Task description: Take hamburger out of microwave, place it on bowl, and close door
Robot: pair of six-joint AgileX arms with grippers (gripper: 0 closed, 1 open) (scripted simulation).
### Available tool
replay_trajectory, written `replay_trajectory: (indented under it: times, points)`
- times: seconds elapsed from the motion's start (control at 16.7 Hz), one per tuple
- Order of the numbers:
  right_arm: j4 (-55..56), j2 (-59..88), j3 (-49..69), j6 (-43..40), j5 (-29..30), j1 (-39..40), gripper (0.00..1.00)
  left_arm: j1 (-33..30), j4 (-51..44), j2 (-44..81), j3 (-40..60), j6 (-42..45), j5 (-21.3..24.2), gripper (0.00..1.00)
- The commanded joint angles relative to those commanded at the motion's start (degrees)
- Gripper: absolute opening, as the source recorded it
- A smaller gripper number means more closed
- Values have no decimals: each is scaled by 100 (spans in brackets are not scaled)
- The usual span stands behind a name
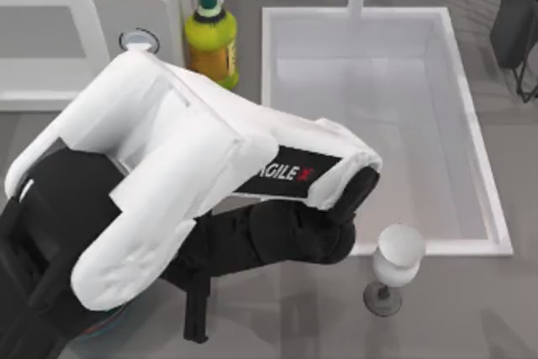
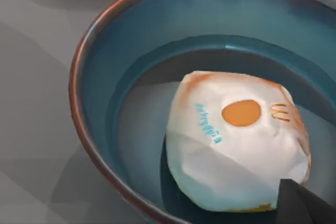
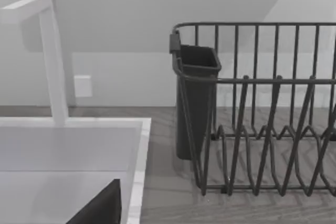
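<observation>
The hamburger [image 2: 239, 140], a pale wrapped lump with an orange spot, lies inside the teal-blue bowl [image 2: 92, 66], toward one side of its floor. In the top view, a sliver of the bowl [image 1: 108, 323] peeks out at the bottom left under my left arm. My left gripper [image 1: 197, 313] hangs just above the bowl, and a dark part of it [image 2: 307, 205] shows beside the hamburger. The microwave [image 1: 139, 18] stands at the back left, its door [image 1: 46, 39] with the greyish window beside the knob panel. How far the door is open cannot be told. My right gripper [image 3: 100, 208] is parked near the sink.
A yellow-green bottle [image 1: 210, 35] stands between the microwave and the white sink basin [image 1: 475, 124]. A white stemmed glass [image 1: 395, 262] stands at the sink's front edge. A dark dish rack [image 3: 252, 129] with a cup holder sits to the sink's right, right of the faucet [image 3: 52, 61].
</observation>
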Motion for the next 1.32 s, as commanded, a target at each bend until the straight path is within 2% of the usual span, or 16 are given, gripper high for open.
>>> replay_trajectory:
  times: [0.3,0.66,0.96,1.32]
  points:
    - [0,0,0,0,0,0,100,39,24,-34,-39,3,-17,0]
    - [0,0,0,0,0,0,100,393,897,-260,-994,283,-316,0]
    - [0,0,0,0,0,0,100,440,995,-290,-1094,320,-355,0]
    - [0,0,0,0,0,0,100,440,995,-290,-1094,320,-355,45]
